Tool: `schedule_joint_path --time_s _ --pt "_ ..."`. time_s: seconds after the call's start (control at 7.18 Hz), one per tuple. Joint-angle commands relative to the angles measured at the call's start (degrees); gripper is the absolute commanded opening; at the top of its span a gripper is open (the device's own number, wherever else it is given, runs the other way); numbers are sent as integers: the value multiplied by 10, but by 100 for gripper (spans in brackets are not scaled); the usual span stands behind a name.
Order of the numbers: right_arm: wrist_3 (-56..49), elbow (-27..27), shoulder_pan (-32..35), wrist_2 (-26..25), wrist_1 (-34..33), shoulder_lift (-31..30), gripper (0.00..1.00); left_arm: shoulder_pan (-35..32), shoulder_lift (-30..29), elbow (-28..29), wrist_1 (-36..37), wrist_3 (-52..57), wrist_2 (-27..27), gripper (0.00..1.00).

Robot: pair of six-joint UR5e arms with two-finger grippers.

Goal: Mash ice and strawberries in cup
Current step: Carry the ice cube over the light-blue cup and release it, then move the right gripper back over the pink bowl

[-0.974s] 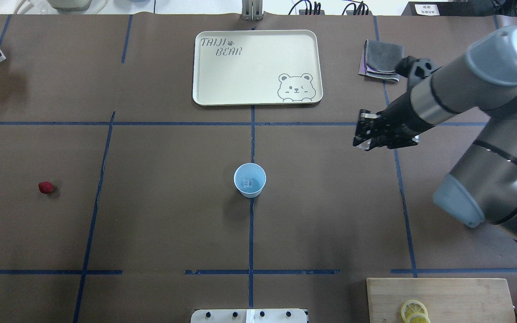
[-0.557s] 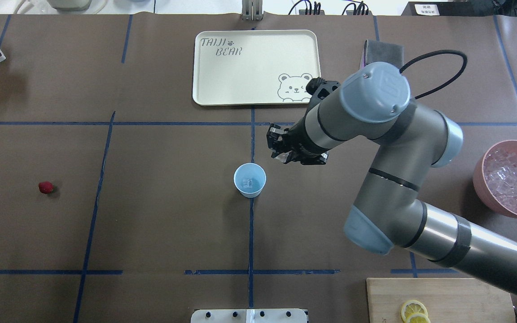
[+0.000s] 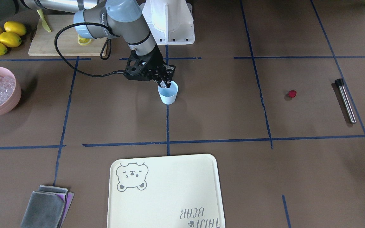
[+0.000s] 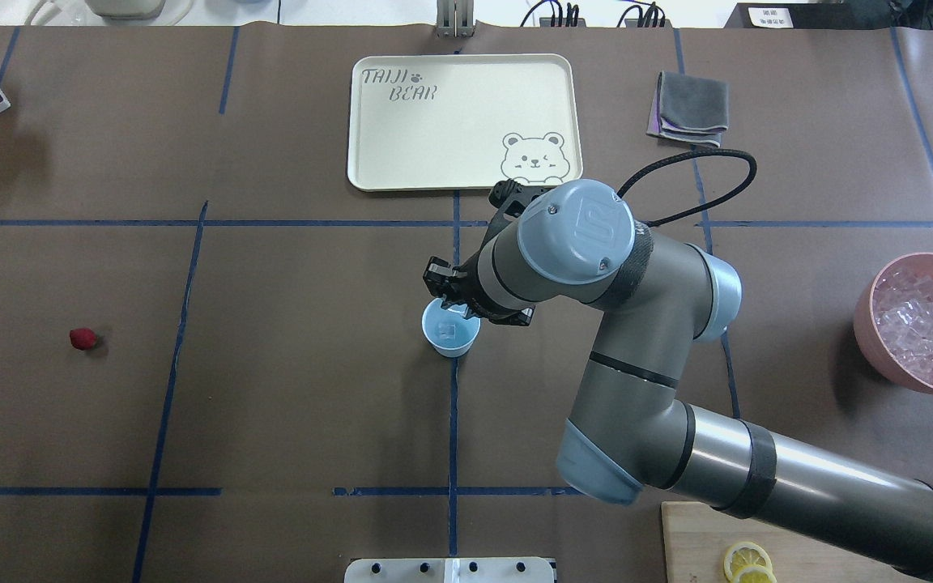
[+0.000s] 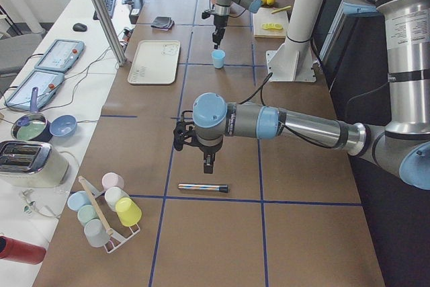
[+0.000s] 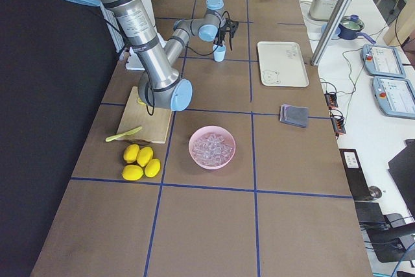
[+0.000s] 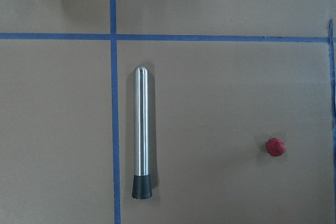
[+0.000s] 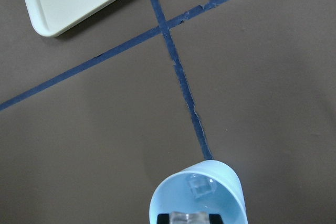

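Over the 12 o'clock rim of the cup [image 4: 449, 340], fingers [image 8: 164, 219] of the right gripper [image 3: 164, 84] are clenching one ice cube [image 8: 188, 217] just above the mouth, while the strawberry [image 4: 83, 338] is lying well apart at 9 o'clock.

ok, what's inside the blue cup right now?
One ice cube lies on the bottom of the cup. The right gripper holds a second cube at the mouth, covering part of the inside. The strawberry is out on the table.
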Motion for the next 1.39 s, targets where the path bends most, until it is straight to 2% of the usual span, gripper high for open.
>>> schedule_joint_path --time_s 0.0,0.14,0.28,0.42,0.56,0.84,1.11,1.25 --pt "0 -20 -4 -13 5 14 89 0 1 -7 0 0 0 100" --pt "1 -32 -4 -18 11 21 90 0 1 -8 0 0 0 100" --pt "3 -32 -4 -18 11 21 99 0 1 -8 0 0 0 100" --pt "5 -29 -3 -16 12 20 99 0 1 -8 0 0 0 100" --pt "4 -5 7 -3 10 11 99 0 1 -8 0 0 0 100" --pt "-40 74 119 152 11 -108 99 0 0 -7 0 0 -8 100" --pt "-125 165 208 203 11 -271 99 0 1 -6 1 0 -16 100" --pt "-233 181 262 238 11 -354 99 1 1 -4 1 0 -16 100"
